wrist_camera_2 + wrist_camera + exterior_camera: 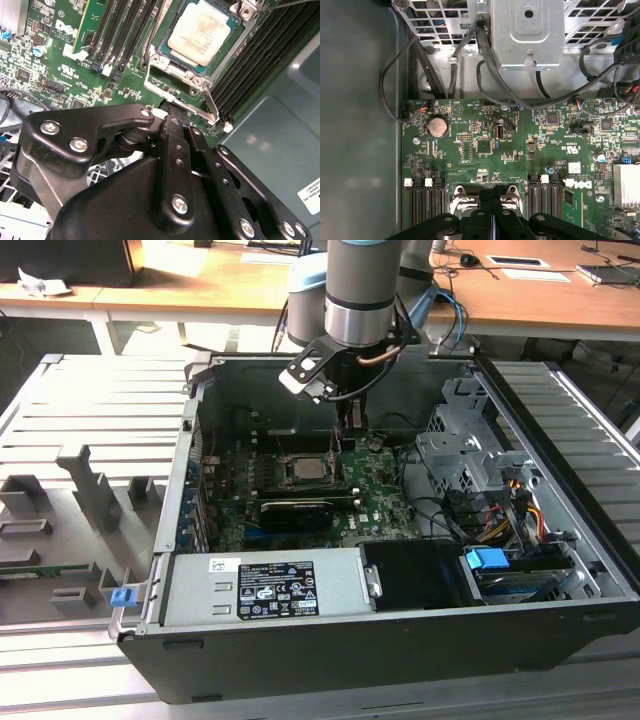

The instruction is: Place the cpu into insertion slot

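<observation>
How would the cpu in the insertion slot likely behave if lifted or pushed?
The cpu looks like a thin, flat, rigid plate: probably stiff, light and unable to roll. Its smooth metal top may be slippery. The frame of the insertion slot surrounds it, so a sideways push would likely be blocked.

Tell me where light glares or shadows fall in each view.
Second wrist view: glare whitens the top of the chip; first wrist view: soft pale reflections on the bare metal panel; exterior view: the case wall is dim behind the arm.
</observation>
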